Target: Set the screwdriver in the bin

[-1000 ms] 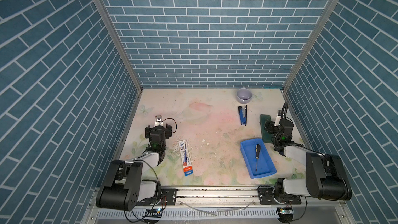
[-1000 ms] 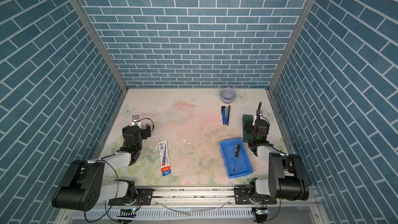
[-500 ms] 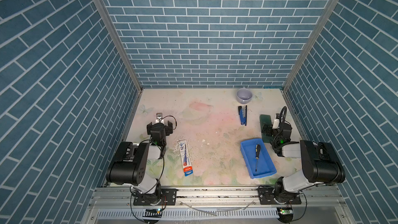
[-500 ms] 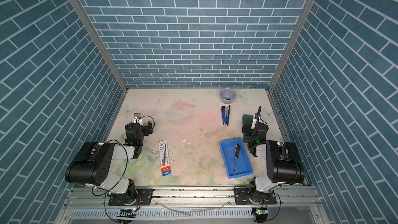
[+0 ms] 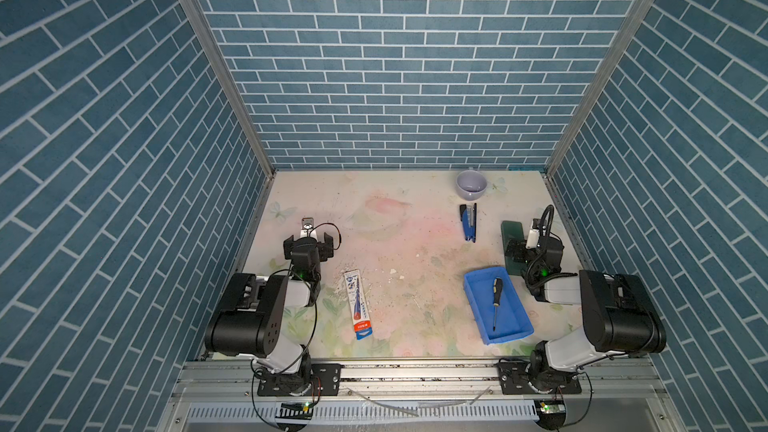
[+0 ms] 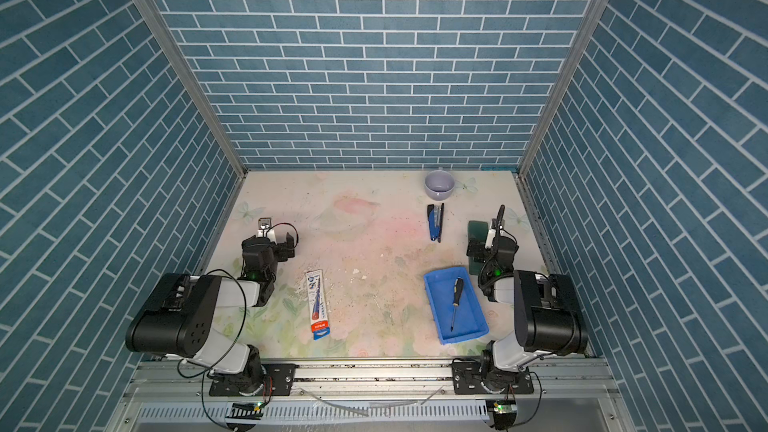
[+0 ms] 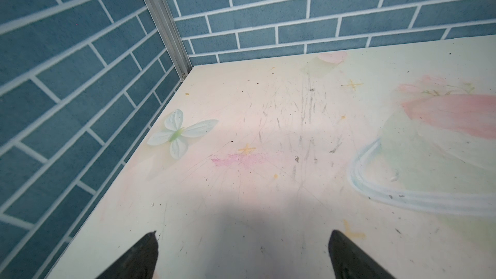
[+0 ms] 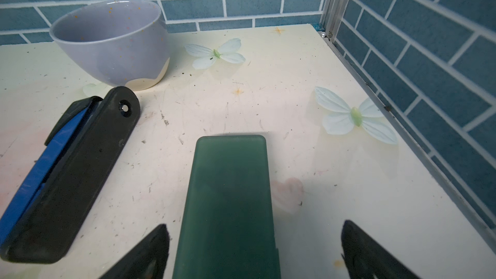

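The screwdriver (image 5: 496,297) (image 6: 456,299), with a black and yellow handle and a thin shaft, lies lengthwise inside the blue bin (image 5: 478,301) (image 6: 436,301) at the front right of the table in both top views. My right gripper (image 5: 521,249) (image 8: 255,225) hangs open just behind the bin, low over a dark green block, with nothing between its fingers. At the left side of the table my left gripper (image 5: 308,243) (image 7: 243,234) is open over bare table. Neither wrist view shows the bin or the screwdriver.
A dark green flat block (image 8: 230,197) (image 5: 509,229) lies under the right gripper. A blue-and-black stapler (image 8: 67,173) (image 5: 468,222) and a lilac cup (image 8: 112,41) (image 5: 471,184) sit behind it. A white-blue packet (image 5: 357,305) lies front left. Brick walls enclose three sides.
Both arms have moved their elbows forward, away from the front rail, while the grippers stay nearly in place and open. The screwdriver has not moved in the bin.
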`<state>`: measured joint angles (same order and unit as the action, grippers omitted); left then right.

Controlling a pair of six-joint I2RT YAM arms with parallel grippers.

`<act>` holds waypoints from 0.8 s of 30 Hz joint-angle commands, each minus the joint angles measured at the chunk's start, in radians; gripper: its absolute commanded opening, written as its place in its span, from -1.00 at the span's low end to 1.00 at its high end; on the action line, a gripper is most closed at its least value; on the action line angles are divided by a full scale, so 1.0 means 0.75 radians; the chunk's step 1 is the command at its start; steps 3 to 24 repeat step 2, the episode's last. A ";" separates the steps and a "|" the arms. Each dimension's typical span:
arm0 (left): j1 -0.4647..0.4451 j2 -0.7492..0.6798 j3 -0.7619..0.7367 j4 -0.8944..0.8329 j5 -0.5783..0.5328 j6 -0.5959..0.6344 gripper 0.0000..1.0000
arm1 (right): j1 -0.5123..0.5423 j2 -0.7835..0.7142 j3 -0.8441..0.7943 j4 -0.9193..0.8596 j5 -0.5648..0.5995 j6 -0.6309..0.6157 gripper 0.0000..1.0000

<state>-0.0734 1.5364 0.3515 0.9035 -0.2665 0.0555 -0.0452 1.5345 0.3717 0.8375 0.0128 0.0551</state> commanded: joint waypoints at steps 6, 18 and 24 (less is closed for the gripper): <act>0.006 0.000 0.021 0.015 0.012 -0.009 0.99 | -0.006 0.006 0.048 -0.002 -0.012 -0.002 0.97; 0.006 0.000 0.021 0.015 0.012 -0.009 0.99 | -0.006 0.006 0.048 -0.002 -0.012 -0.002 0.97; 0.006 0.000 0.021 0.015 0.012 -0.009 0.99 | -0.006 0.006 0.048 -0.002 -0.012 -0.002 0.97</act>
